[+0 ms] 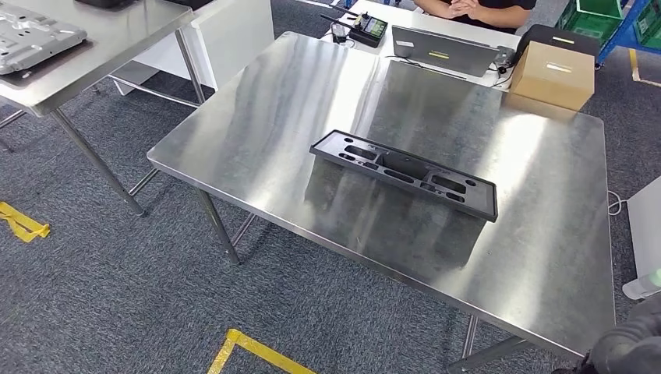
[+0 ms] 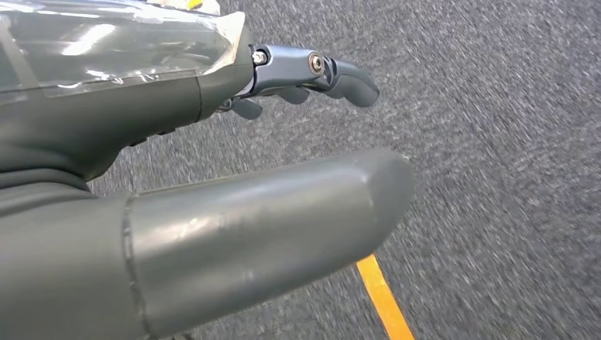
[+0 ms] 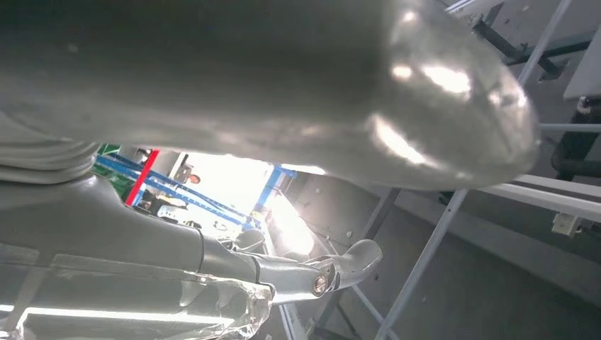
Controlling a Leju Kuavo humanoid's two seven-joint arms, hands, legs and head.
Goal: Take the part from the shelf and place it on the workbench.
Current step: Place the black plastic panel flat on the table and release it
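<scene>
down at the near right corner of the head view, a dark grey rounded piece of the robot's right arm (image 1: pixel 633 343) pokes in beside the table's edge. the right hand (image 3: pixel 298 212), seen from its wrist, holds nothing: the thick grey thumb and the darker fingers (image 3: pixel 347 265) stand apart with a bright gap between them, and thin table legs and rails show beyond. the left hand (image 2: pixel 269 149) hangs over the grey speckled carpet (image 2: pixel 496 142), also holding nothing, thumb and fingers spread, with an orange floor line (image 2: pixel 383 297) just past the thumb tip.

now the big shiny stainless steel workbench (image 1: pixel 257 148). lying flat on it, a little right of the middle and well clear of every edge, is the long black rectangular plastic part (image 1: pixel 403 173) with its moulded recesses facing up, set at a slant across the top. neither hand touches it.

on the floor near the front, yellow tape marks (image 1: pixel 249 351) on the carpet. far back on the bench's right corner sits a brown cardboard box (image 1: pixel 552 75) with a black box behind it. beyond that, a white desk carries a grey open laptop (image 1: pixel 444 48) and a small black device with a green screen (image 1: pixel 368 31), and a person in dark sleeves (image 1: pixel 468 9) sits with hands clasped. off to the far left, a second steel table (image 1: pixel 101 43) holds a flat grey metal plate (image 1: pixel 35 35).
</scene>
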